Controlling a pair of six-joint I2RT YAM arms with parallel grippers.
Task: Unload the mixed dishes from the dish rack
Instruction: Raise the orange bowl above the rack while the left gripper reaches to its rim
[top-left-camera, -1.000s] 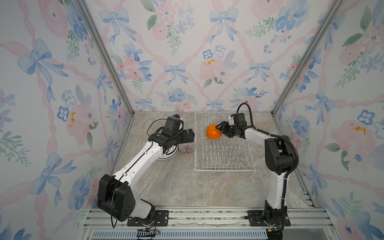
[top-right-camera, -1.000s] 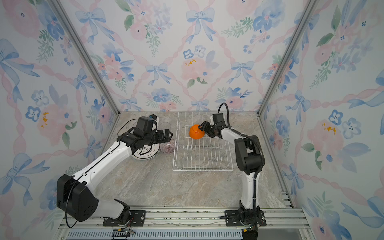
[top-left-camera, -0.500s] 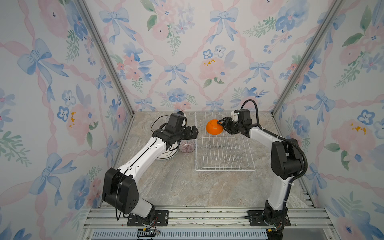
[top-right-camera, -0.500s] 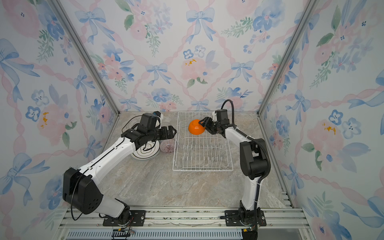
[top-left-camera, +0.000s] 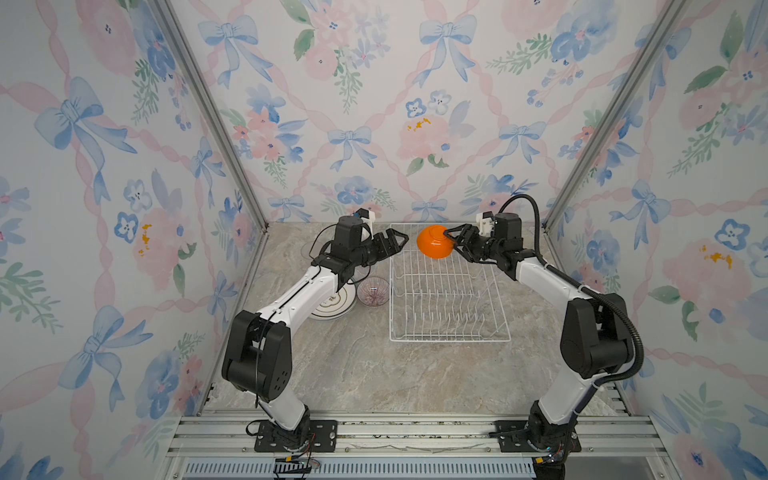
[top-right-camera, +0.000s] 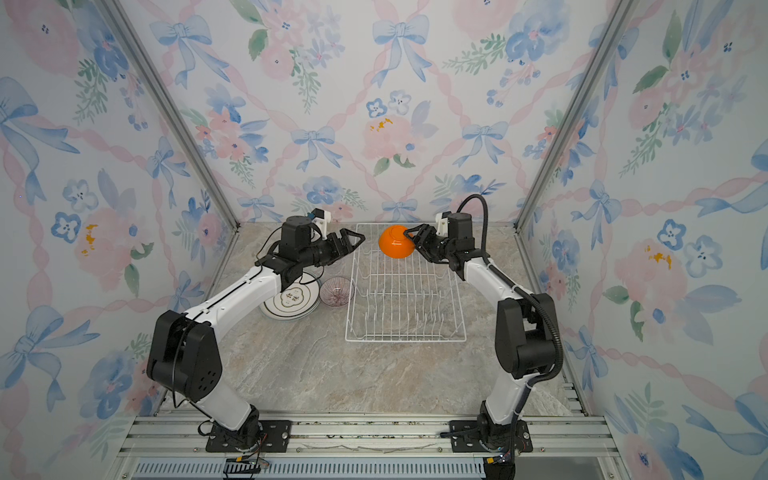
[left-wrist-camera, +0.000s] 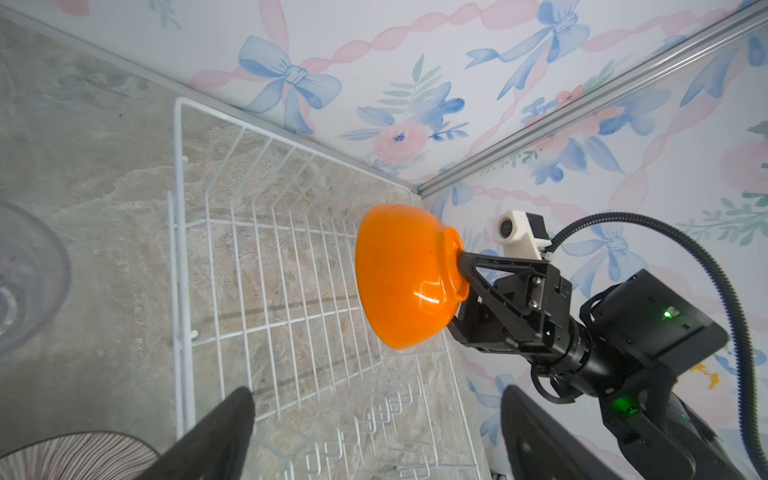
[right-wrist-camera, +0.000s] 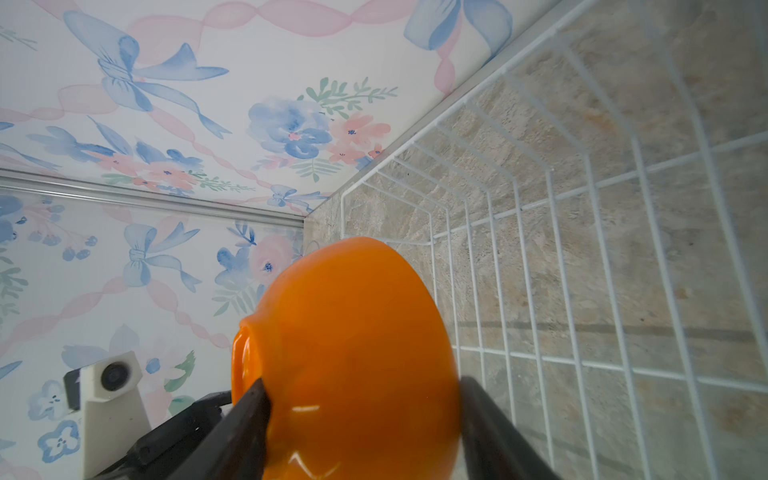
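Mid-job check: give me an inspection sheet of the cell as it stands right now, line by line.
Surface: marbled tabletop, no spills seen.
Job's things: dish rack holds no dishes; orange bowl held tipped above its far end; plates stacked beside small ribbed bowl on the tabletop left of the rack; clear tumbler at the edge of the left wrist view.
Clutter: nothing seen.
Grippers: left gripper open, empty, facing the bowl; right gripper shut on the orange bowl.
Cables: black hose arcs above the right arm; thin wires loop behind the left gripper.
Surroundings: floral walls; metal rails in front.
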